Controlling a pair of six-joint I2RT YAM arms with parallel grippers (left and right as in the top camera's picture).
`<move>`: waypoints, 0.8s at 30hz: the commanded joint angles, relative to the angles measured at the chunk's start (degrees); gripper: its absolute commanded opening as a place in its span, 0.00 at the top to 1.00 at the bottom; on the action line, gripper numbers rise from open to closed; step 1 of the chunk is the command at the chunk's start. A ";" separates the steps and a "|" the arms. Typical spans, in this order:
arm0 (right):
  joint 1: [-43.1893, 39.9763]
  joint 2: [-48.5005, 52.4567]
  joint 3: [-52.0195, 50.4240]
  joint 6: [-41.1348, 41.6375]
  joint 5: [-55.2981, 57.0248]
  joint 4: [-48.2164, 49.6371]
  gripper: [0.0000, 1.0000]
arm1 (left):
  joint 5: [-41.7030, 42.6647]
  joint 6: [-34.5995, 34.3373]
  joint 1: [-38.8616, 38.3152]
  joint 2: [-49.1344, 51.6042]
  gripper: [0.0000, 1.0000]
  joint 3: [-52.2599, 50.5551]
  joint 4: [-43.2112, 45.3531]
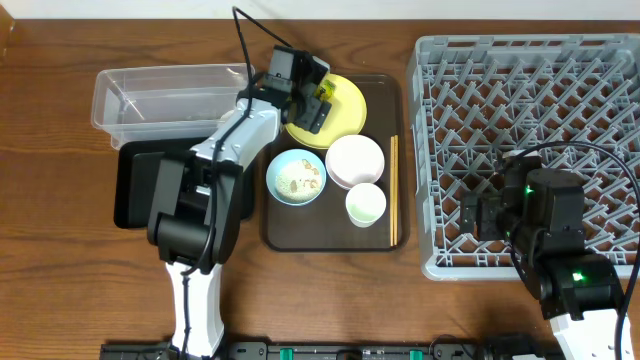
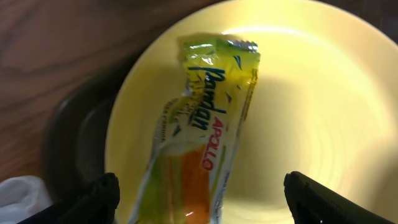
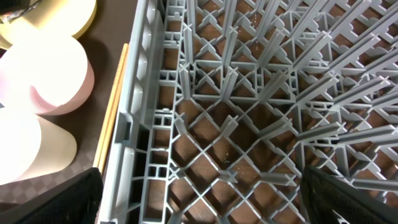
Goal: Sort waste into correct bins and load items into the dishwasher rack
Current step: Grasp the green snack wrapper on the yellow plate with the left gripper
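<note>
The yellow-green wrapper (image 2: 205, 118) lies on the round yellow plate (image 2: 311, 93). My left gripper (image 2: 199, 205) hovers low over it, open, one finger on each side of the packet and neither touching it. From overhead that gripper (image 1: 318, 100) covers only the left part of the plate (image 1: 345, 105). On the brown tray sit a light blue bowl (image 1: 296, 176) holding rice scraps, a pinkish-white bowl (image 1: 355, 160), a white cup (image 1: 366, 204) and chopsticks (image 1: 393, 190). My right gripper (image 3: 199, 199) hangs open and empty over the near left part of the grey rack (image 3: 249, 93).
The clear tub (image 1: 165, 95) stands at the back left, with the black tray (image 1: 135, 185) in front of it, partly under my left arm. The brown serving tray (image 1: 385, 90) lies between the arms. The rack (image 1: 540, 100) fills the right side.
</note>
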 commanded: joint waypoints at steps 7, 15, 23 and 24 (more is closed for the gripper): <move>0.70 0.02 0.98 0.20 -0.20 -0.20 0.01 | -0.09 0.74 -0.11 1.01 0.13 0.24 2.67; 0.70 0.02 0.98 0.20 -0.22 -0.20 0.01 | -0.09 0.74 -0.11 1.07 0.13 0.24 3.93; 0.70 0.02 0.98 0.20 -0.20 -0.15 0.01 | -0.09 0.68 -0.11 1.97 0.13 0.24 5.03; 0.70 0.02 0.98 0.20 -0.20 -0.17 0.01 | -0.09 0.17 -0.11 2.64 0.13 0.24 5.01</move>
